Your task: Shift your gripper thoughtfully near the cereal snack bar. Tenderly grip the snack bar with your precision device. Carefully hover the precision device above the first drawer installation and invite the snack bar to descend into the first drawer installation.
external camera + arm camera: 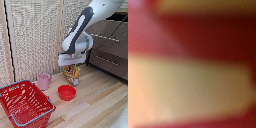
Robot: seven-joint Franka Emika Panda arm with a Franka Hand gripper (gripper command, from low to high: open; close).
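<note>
My fingers are hidden in the exterior view behind the pale block of my gripper (71, 64), which sits right on the upper end of the cereal snack bar (72, 74); they look closed around its top, though I cannot see the tips themselves or how narrow the gap is. The packet stands upright directly beneath me, yellow and red with busy print, its lower end at or just above the light wooden table top (95, 105) — I cannot tell whether it still touches. In my wrist view the cereal snack bar (188, 90) fills everything: a blur of a broad pale yellow band with deep red above and below it, too close to read any detail. Just beyond the packet, toward the exterior view's left and nearer the camera, sits a red bowl (66, 92), close to the bar but apart from it. Further to that side stands a pink mug (44, 80) against the slatted beige wall (35, 35), and further still, nearest the camera, a red mesh basket (25, 104) with a pale rim. On my other side, toward the exterior view's right, is the first drawer installation (111, 50), dark brown with long silver bar handles on its fronts, its upper drawer looking partly open; my white arm reaches across in front of its upper part
</note>
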